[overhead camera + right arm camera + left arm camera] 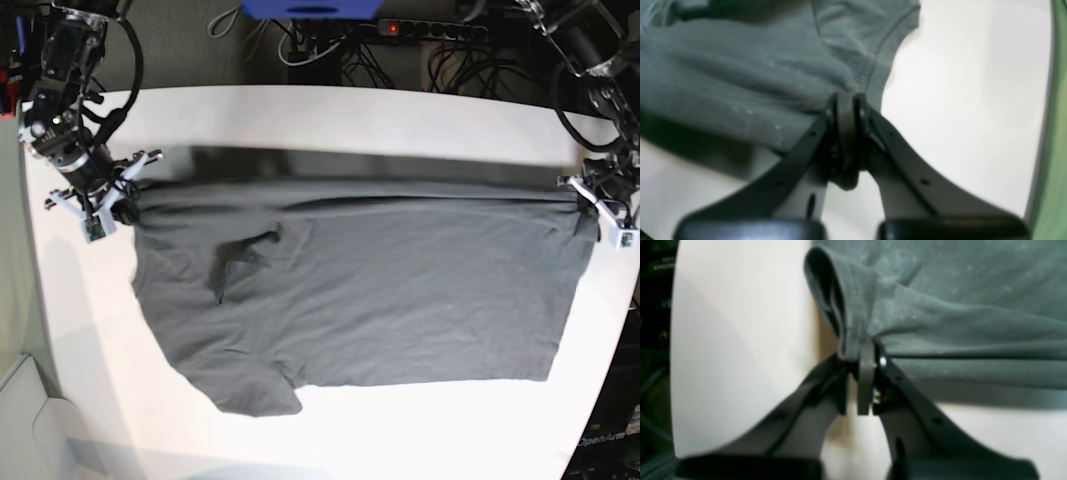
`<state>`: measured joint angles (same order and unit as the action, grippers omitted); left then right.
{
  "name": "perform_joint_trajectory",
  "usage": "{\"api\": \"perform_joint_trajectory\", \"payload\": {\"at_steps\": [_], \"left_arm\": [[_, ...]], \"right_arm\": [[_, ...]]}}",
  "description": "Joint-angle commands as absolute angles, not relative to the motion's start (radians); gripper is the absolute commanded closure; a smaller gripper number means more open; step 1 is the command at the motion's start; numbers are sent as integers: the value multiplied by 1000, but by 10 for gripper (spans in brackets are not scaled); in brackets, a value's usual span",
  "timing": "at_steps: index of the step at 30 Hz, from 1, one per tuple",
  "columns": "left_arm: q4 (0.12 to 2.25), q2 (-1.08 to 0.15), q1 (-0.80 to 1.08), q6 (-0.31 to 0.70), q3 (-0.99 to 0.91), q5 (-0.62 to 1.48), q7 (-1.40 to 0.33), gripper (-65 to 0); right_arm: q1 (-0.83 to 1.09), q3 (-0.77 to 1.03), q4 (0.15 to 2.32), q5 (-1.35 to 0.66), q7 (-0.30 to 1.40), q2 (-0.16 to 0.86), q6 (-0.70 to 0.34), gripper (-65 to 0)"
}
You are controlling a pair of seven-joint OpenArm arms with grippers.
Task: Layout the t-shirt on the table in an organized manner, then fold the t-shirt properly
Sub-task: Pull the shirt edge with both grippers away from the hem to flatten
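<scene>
Both the left gripper (864, 353) and right gripper (846, 100) are clamped on the t-shirt (360, 300), stretching the edge between them taut above the table (400, 115) to spread it flat.

t-shirt (940, 306) cropped in wrist views

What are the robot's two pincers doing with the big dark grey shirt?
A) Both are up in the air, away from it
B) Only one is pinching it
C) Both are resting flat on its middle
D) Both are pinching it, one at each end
D: the left pincer and the right pincer are each shut on an edge of the dark charcoal-grey cloth t-shirt, at opposite ends of it.
</scene>
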<state>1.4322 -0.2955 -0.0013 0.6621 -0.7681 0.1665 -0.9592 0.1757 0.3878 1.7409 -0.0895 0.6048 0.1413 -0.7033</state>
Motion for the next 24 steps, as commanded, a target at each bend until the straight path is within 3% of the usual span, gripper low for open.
{"api": "perform_joint_trajectory", "payload": {"at_steps": [1, 24], "left_arm": [[1448, -317, -18, 657, -771, 168, -937, -4], [1443, -308, 51, 657, -773, 168, -935, -4]], "right_arm": [[168, 392, 1761, -101, 578, 156, -698, 0], [377, 400, 1762, -107, 490, 134, -698, 0]]}}
